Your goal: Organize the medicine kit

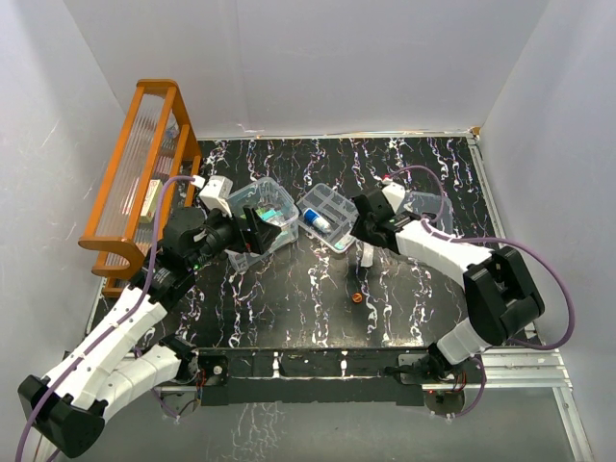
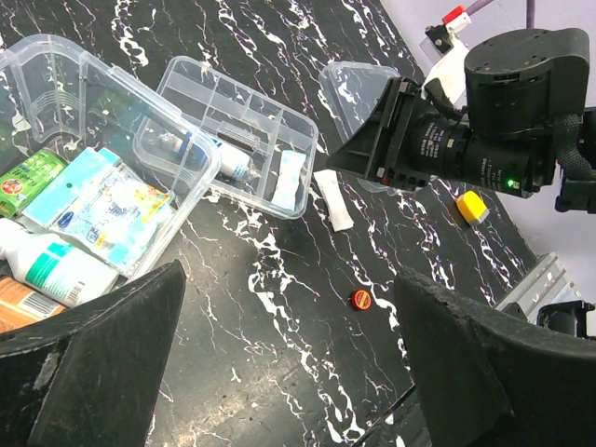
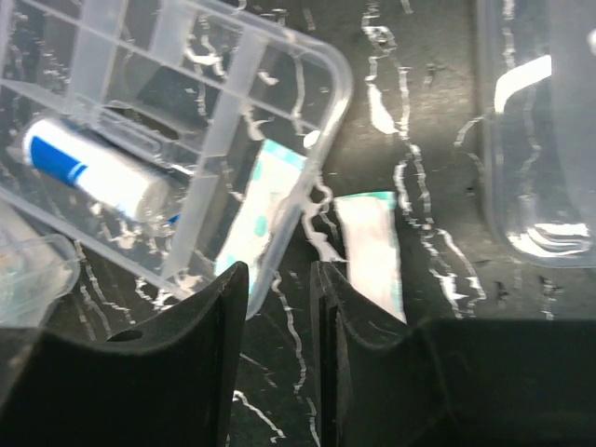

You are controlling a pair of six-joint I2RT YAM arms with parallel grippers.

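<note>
Part done, I'd say: box (image 2: 93, 70) mid-surface (image 1: 318, 298) holds bottles (image 2: 47, 265) & packets (image 2: 102, 209); tray (image 2: 237, 110) at its 3 o'clock has tube (image 3: 93, 172) + sachet (image 3: 265, 200). Left to do: loose sachet (image 2: 333, 198) at tray's 5 o'clock, lid (image 2: 354, 93) at 3. Left pincer (image 2: 289, 317) wide open, empty; right pincer (image 3: 277, 289) slightly parted, holding nothing

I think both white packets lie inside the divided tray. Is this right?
Not quite. Only one white packet lies inside the divided tray; the other packet lies on the table beside it, as the left wrist view shows.
</note>
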